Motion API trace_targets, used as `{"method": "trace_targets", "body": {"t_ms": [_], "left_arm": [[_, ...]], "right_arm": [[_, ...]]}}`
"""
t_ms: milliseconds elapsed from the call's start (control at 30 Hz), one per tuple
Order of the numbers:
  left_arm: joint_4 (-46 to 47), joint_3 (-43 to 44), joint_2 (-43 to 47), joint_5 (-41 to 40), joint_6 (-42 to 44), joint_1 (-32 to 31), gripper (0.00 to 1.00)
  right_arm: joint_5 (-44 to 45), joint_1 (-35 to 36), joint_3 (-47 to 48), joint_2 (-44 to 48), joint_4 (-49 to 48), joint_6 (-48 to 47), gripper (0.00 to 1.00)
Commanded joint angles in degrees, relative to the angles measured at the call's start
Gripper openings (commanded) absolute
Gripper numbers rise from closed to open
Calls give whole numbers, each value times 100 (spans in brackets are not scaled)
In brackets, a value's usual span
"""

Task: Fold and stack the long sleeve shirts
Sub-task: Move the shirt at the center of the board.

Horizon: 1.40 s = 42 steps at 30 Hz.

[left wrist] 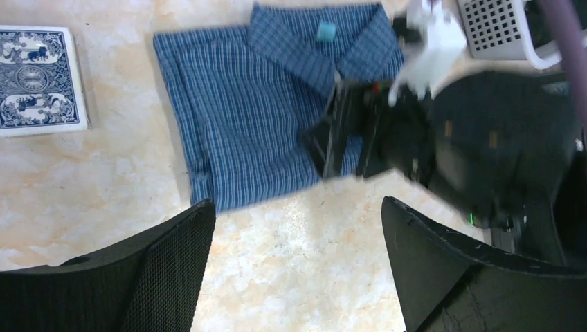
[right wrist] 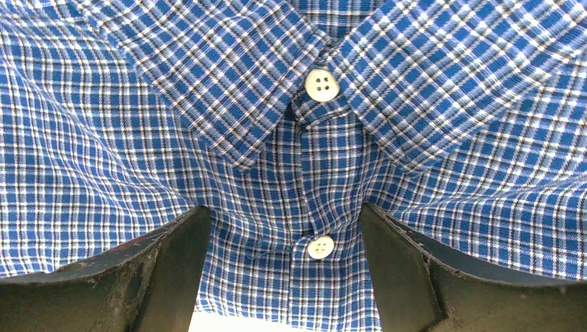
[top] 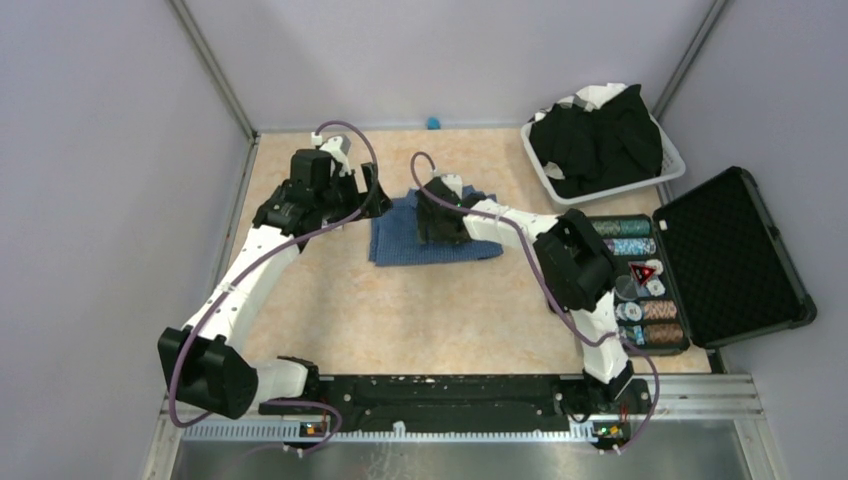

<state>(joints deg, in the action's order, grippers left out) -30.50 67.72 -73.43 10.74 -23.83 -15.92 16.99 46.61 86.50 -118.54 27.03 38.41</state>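
1. at the right of the counter, a white plastic basket holds crumpled black shirts. just beside it a black hard case lies open, with a foam-lined lid and rows of chips in the tray.
2. a blue patterned card box lies flat near the blue checked shirt, not touching it.
3. that shirt lies folded flat at mid-counter, collar up, apart from the basket.
4. the right arm bends in from the right, wrist low over the shirt. the right jaws are spread either side of the button strip below the collar, pinching nothing.
5. the left arm stretches up the left side. the left jaws are spread wide and empty over bare counter beside the shirt.
6. the cloth is a fine woven check with small white four-hole buttons. the counter is mottled beige.
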Motion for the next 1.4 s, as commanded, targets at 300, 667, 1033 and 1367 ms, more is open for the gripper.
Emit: {"method": "trace_targets", "body": {"t_ms": [300,667,1033,1367], "left_arm": [[231,-130,239,566,81,20,99],[247,-175,36,723,78,19,99],[308,-92,-118,907,2,19,99],[500,-297,-327,830,-104,19,99]], "right_arm": [[-756,-1590,3750,-2428,758,-1455,79],[-1168,-2068,5031,-3330,570,-1293,80],[-895,-1849,5337,-3606,223,-115,80],[-755,-1690,4927,-3094,-360,608,80]]}}
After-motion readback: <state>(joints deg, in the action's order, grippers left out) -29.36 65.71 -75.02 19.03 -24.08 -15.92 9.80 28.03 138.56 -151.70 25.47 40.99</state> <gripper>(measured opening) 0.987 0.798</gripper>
